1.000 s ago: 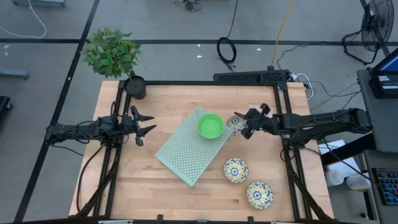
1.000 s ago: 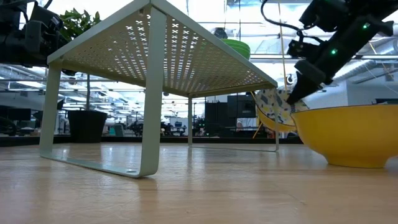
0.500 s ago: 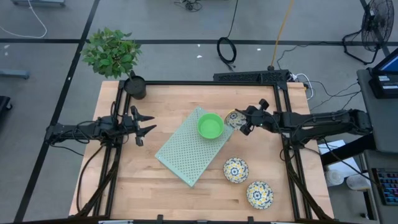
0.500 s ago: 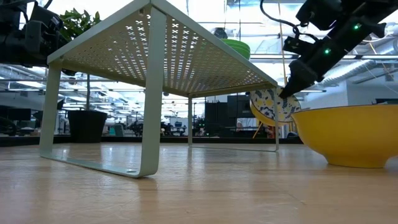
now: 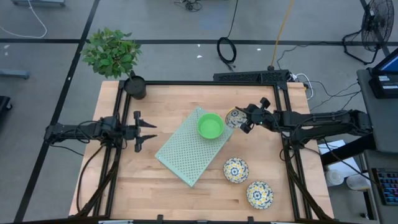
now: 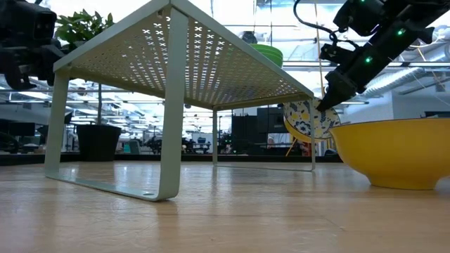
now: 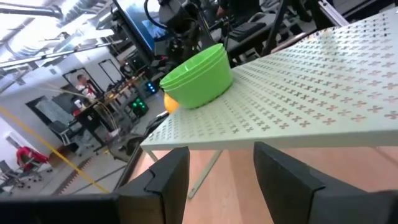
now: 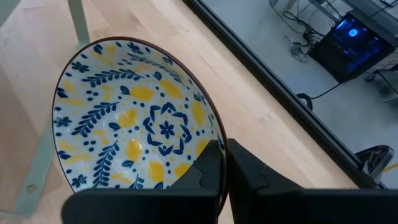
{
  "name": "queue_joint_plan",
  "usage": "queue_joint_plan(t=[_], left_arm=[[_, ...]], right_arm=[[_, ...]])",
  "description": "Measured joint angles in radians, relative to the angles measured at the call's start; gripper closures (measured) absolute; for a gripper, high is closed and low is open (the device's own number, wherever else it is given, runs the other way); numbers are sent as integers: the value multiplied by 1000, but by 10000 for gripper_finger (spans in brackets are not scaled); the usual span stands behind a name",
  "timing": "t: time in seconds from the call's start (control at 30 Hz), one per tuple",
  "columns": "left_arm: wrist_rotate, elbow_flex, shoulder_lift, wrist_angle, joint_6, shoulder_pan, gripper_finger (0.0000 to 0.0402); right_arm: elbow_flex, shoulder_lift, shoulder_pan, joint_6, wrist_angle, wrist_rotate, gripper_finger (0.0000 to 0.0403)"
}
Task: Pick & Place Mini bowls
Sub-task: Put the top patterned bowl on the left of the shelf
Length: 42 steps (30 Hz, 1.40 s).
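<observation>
- high view showed the green bowls [image 5: 210,126] nested as a stack on the pale green perforated mat [image 5: 186,152], a raised shelf on legs; nothing could be seen inside the stack.
- two floral bowls [image 5: 236,169] sat upright and empty on the table [image 5: 168,99], near its front right, well apart from both grippers.
- right gripper [image 5: 242,122] was closed on the rim of a third floral bowl [image 5: 234,118], just beside the mat's far right corner.
- low view showed that bowl [image 6: 306,121] lifted clear of the table and tipped on edge, its patterned inside facing sideways.
- left gripper [image 5: 144,130] hovered left of the mat, fingers parted, holding nothing.
- black plant pot [image 5: 135,86] stood at the far left corner.
</observation>
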Motion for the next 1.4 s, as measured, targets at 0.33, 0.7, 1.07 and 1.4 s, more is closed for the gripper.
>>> queue_joint_plan(t=[0.33,0.7,1.07,1.4], left_arm=[[-205,-2,0,105,219,2,220],[-190,-2,0,116,182,2,220],[188,-1,3,270,13,2,220],[229,0,5,334,-135,0,220]], right_arm=[[0,0,-5,-2,1,-1,403],[0,0,-6,-272,358,132,403],[0,1,-5,-559,829,-88,403],[7,180,13,-637,1127,-242,403]])
